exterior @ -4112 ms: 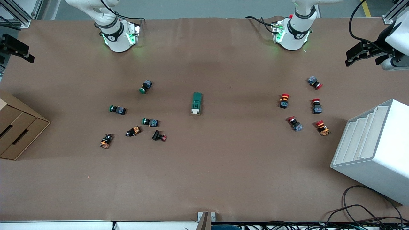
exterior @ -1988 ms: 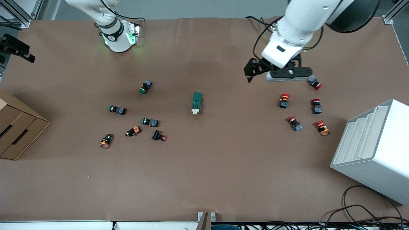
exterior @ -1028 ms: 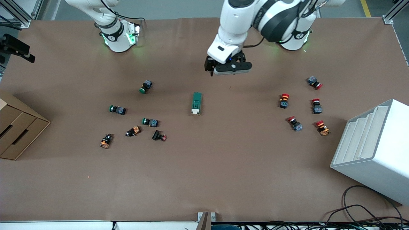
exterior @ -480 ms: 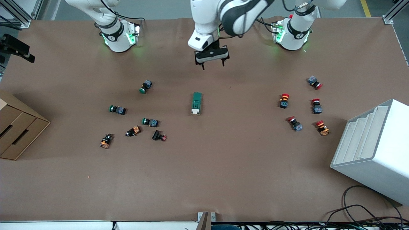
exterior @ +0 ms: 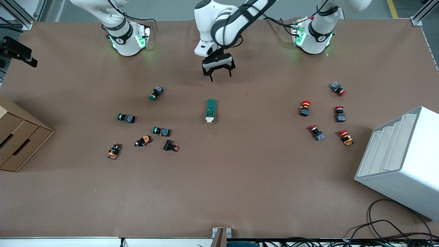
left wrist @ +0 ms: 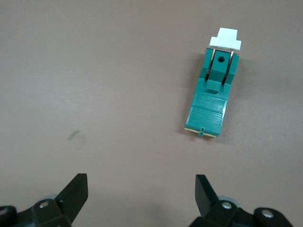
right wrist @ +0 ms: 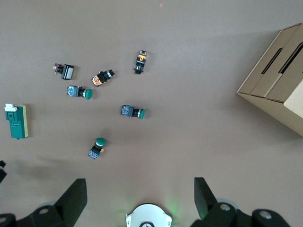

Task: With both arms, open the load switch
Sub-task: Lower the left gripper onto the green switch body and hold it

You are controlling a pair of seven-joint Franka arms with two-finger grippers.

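Observation:
The load switch (exterior: 211, 110) lies flat mid-table, a dark green block with its white tab at the end nearer the front camera. It also shows in the left wrist view as the load switch (left wrist: 213, 101) and small in the right wrist view as the load switch (right wrist: 16, 121). My left gripper (exterior: 220, 75) hangs open over bare table just off the switch's green end, with nothing between its fingers (left wrist: 75, 189). My right gripper (right wrist: 138, 187) is open high above its own round base (right wrist: 148, 216); the right arm waits, its hand partly in the front view at the far left edge.
Several green-capped push-buttons (exterior: 157, 92) lie toward the right arm's end, beside a cardboard box (exterior: 17, 137). Several red-capped push-buttons (exterior: 305, 107) lie toward the left arm's end, next to a white stepped rack (exterior: 401, 161).
The left arm has swung from its own end of the table to the middle and come down, turning its gripper toward the switch. The switch and the right arm have not moved.

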